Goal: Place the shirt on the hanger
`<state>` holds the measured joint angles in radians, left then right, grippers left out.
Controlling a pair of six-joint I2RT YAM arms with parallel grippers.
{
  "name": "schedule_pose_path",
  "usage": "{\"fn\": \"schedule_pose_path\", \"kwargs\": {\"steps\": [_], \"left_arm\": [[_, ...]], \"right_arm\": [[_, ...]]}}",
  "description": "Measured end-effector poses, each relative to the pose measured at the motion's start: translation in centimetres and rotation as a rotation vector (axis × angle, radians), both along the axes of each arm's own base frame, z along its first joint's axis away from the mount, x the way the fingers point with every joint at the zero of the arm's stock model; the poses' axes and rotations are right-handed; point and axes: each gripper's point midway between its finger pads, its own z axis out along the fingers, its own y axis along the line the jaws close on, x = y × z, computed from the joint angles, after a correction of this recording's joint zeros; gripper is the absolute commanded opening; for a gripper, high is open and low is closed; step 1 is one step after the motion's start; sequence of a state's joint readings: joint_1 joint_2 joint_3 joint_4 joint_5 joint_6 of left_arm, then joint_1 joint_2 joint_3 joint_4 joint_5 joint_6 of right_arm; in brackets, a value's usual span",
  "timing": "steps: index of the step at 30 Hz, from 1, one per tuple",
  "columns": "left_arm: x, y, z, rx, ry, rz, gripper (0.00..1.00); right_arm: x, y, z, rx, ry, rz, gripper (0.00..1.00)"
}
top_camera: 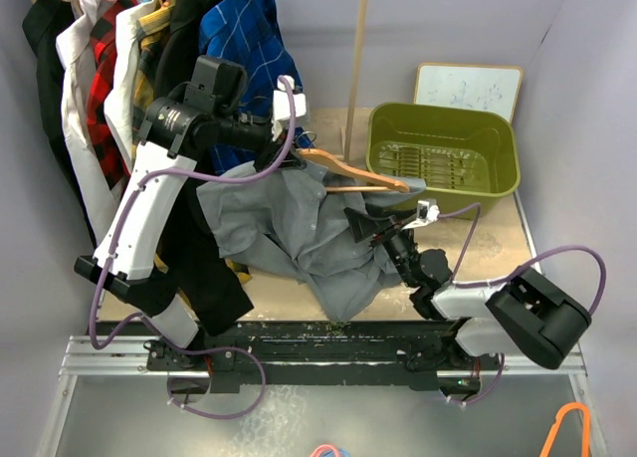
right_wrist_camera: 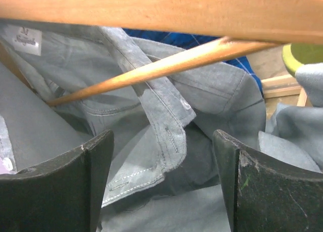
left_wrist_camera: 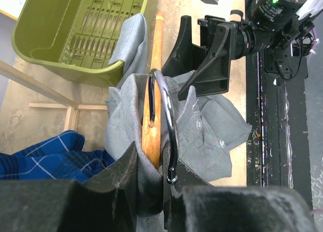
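The light-grey shirt [top_camera: 289, 228] hangs from my left gripper over the table, with its upper part draped over the tan wooden hanger [top_camera: 348, 173]. My left gripper [top_camera: 287, 128] is shut on the hanger's top, with shirt fabric pinched in too. In the left wrist view the wood [left_wrist_camera: 151, 126] and grey cloth [left_wrist_camera: 212, 136] sit between the fingers, and the metal hook [left_wrist_camera: 167, 116] curves beside them. My right gripper [top_camera: 373, 221] is open at the shirt's right edge. In the right wrist view its jaws stand wide around the button placket [right_wrist_camera: 169, 136], below the hanger's crossbar [right_wrist_camera: 151, 70].
A green bin [top_camera: 443, 148] stands at the back right, with one sleeve [left_wrist_camera: 128, 37] against its wall. A rack of hung clothes, including a blue check shirt [top_camera: 244, 29], fills the back left. A wooden post [top_camera: 355, 69] and a whiteboard [top_camera: 468, 87] stand behind.
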<state>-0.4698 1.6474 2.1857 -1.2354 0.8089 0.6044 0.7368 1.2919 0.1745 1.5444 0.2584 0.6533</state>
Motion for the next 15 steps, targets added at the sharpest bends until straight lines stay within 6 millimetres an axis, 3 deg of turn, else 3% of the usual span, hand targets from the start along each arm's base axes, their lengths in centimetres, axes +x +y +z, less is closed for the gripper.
{"fn": "schedule_pose_path", "kwargs": {"steps": [6, 7, 9, 10, 15], "left_arm": [[0.1, 0.2, 0.0, -0.001, 0.001, 0.005, 0.00], [0.1, 0.2, 0.0, -0.001, 0.001, 0.005, 0.00], [0.2, 0.2, 0.0, -0.002, 0.002, 0.006, 0.00], [0.2, 0.2, 0.0, -0.003, 0.002, 0.006, 0.00], [-0.3, 0.2, -0.1, -0.008, 0.019, -0.012, 0.00]], "right_arm": [[0.3, 1.0, -2.1, -0.016, 0.052, 0.038, 0.55], [0.3, 1.1, -2.3, -0.019, 0.058, 0.041, 0.44], [0.3, 1.3, -2.8, -0.028, 0.068, 0.048, 0.05], [0.4, 1.4, -3.0, -0.024, 0.077, 0.051, 0.00], [0.8, 1.2, -4.0, -0.038, 0.099, 0.038, 0.00]]}}
